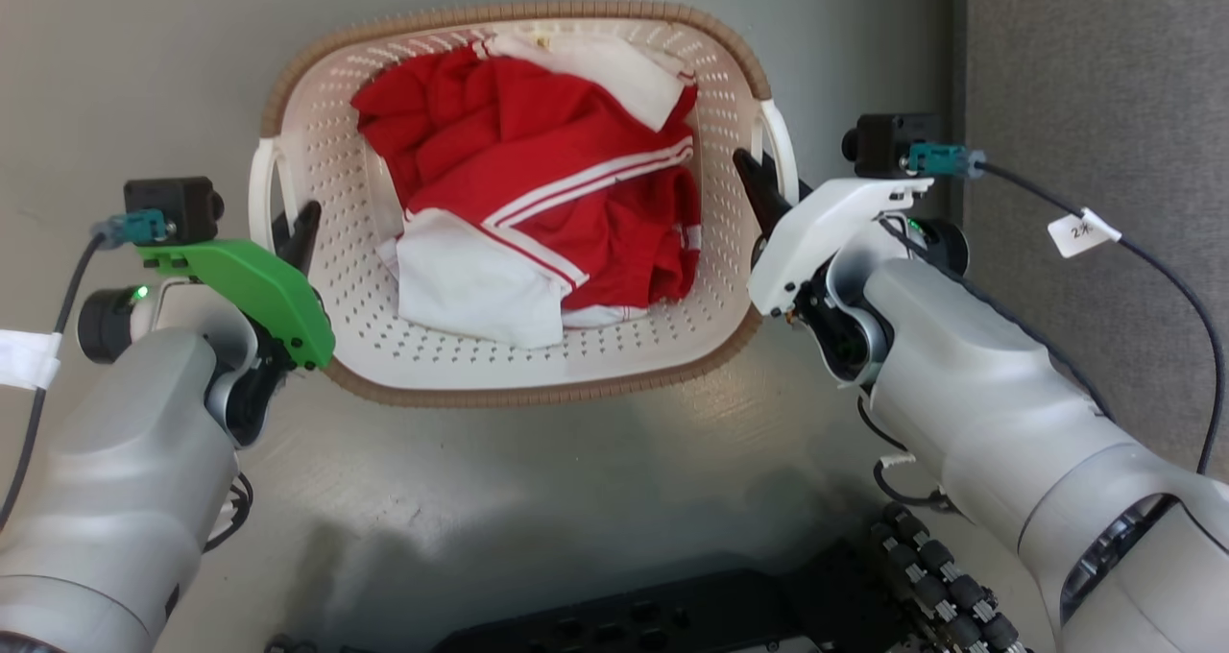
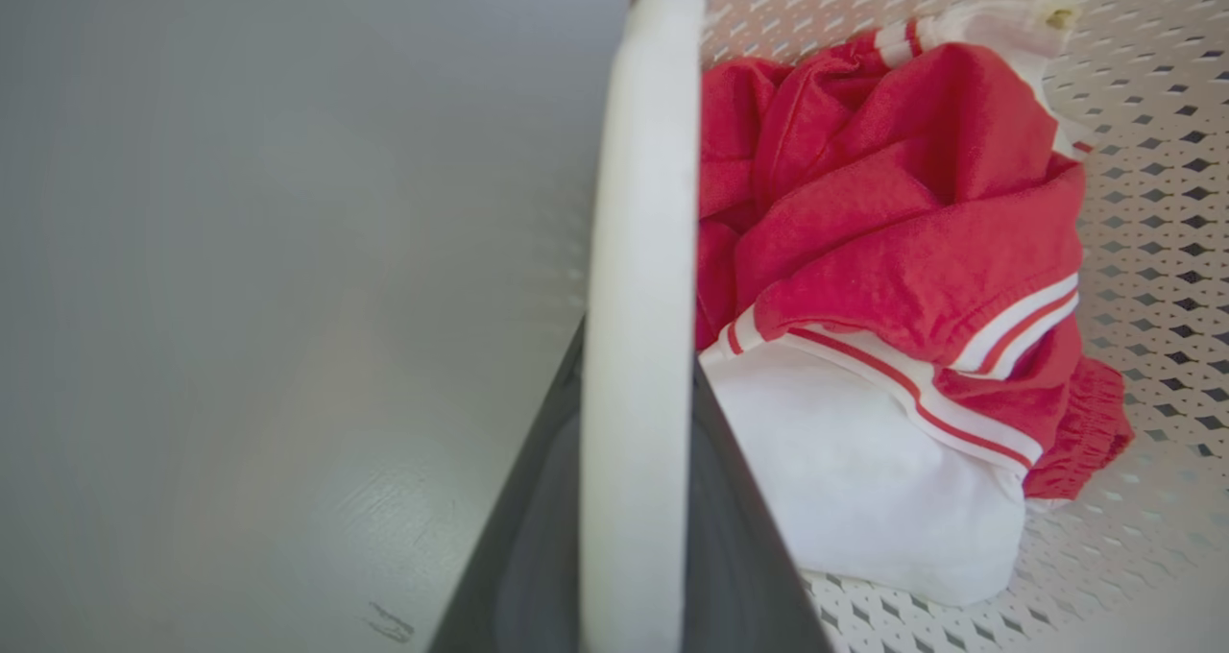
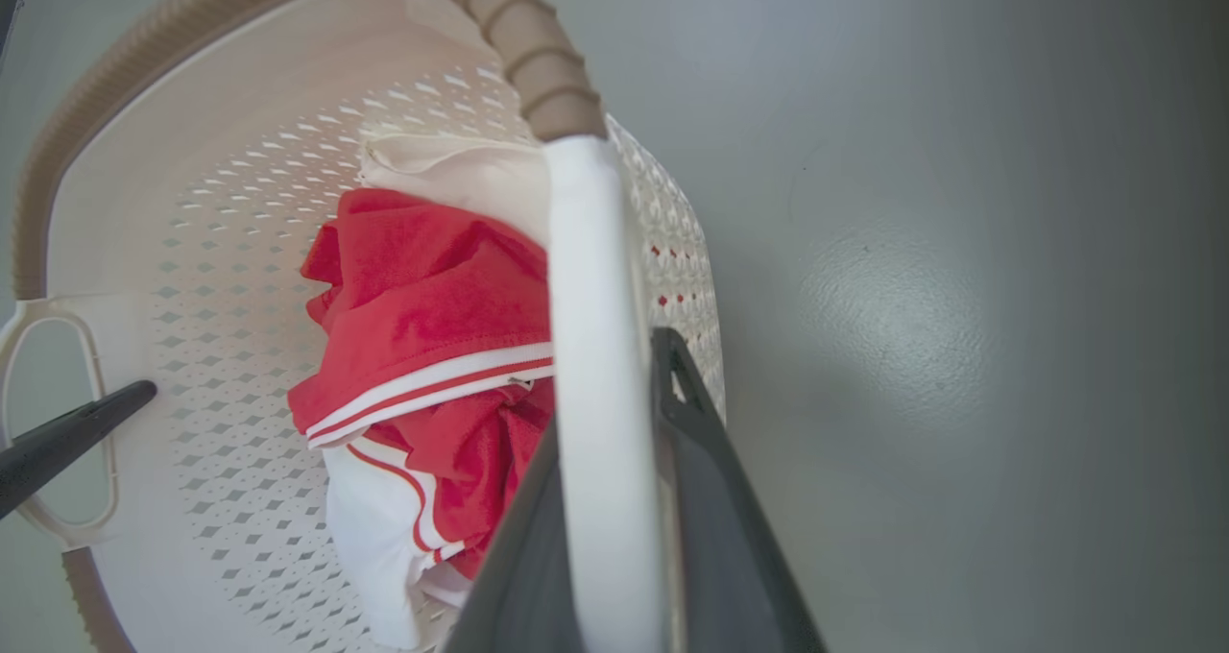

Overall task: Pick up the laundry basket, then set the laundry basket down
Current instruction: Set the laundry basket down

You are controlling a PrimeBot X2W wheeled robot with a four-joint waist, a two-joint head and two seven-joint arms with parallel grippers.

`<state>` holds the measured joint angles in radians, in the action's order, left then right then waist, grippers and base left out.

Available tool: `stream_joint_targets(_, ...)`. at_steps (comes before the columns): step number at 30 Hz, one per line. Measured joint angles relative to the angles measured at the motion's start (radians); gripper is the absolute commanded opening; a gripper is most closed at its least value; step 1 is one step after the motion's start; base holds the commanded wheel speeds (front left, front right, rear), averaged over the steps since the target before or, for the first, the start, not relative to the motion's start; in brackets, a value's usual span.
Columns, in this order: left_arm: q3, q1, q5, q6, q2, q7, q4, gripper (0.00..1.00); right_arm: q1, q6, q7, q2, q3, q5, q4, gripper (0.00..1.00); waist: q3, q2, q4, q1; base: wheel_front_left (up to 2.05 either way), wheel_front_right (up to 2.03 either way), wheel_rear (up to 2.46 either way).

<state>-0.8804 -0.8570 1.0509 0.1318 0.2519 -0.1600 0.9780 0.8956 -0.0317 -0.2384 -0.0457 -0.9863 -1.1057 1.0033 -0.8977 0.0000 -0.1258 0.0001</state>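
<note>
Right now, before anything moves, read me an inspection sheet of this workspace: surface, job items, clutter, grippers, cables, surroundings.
Surface: smooth grey floor, faint scuffs.
Job's things: laundry basket upright, red and white clothes inside.
Clutter: nothing seen.
Grippers: left gripper shut on the left handle; right gripper shut on the right handle.
Cables: black left cable runs from the left wrist camera; tagged right cable runs from the right one; both hang slack, off the basket.
Surroundings: grey textured panel at the robot's right; dark robot base low in the head view.
</note>
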Motion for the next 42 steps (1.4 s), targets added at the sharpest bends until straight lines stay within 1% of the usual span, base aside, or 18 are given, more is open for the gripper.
stream_joint_targets(8,-0.017,-0.027,-0.015,0.0,0.015,-0.041,-0.018,0.0,0.033,0.0,-0.004,-0.004,-0.001,0.0,0.001,0.0,-0.043,0.0,0.0,-0.0001,0.0,0.0,0.0)
stream_joint_targets(15,-0.024,-0.035,-0.016,0.0,0.015,-0.061,-0.019,0.0,0.033,0.001,-0.004,-0.008,0.002,0.0,0.001,0.0,-0.054,0.0,-0.002,-0.0002,0.0,0.0,0.0)
stream_joint_targets(18,-0.026,-0.035,-0.016,0.001,0.017,-0.07,-0.019,0.0,0.033,0.007,-0.004,-0.008,0.01,0.001,-0.004,0.0,-0.057,0.0001,-0.003,-0.0002,0.0,0.0,0.0)
stream_joint_targets(20,-0.027,-0.035,-0.016,0.008,0.019,-0.071,-0.019,0.0,0.033,0.007,-0.004,-0.008,0.015,0.005,-0.005,0.0,-0.059,0.0,-0.004,-0.0002,0.0,0.0,0.0)
stream_joint_targets(21,-0.027,-0.035,-0.015,0.009,0.02,-0.076,-0.019,0.13,0.033,0.007,-0.004,-0.008,0.02,0.007,-0.006,0.26,-0.061,0.0001,-0.004,-0.0002,0.0,0.0,0.0)
stream_joint_targets(22,-0.027,-0.036,-0.015,0.009,0.022,-0.079,-0.019,1.0,0.034,0.007,-0.005,-0.008,0.028,0.007,-0.011,1.0,-0.062,0.0,-0.005,-0.0002,0.0,0.0,0.0)
stream_joint_targets(26,-0.032,-0.039,-0.01,0.009,0.026,-0.07,0.01,1.0,0.052,0.007,-0.012,-0.011,0.046,0.007,-0.018,1.0,-0.063,0.0,-0.005,-0.0001,0.0,0.0,0.0)
stream_joint_targets(42,-0.06,-0.038,-0.007,0.008,0.029,-0.071,0.016,1.0,0.046,0.007,-0.012,-0.013,0.062,0.024,-0.017,1.0,-0.027,0.0,-0.005,-0.0002,0.0,0.0,0.0)
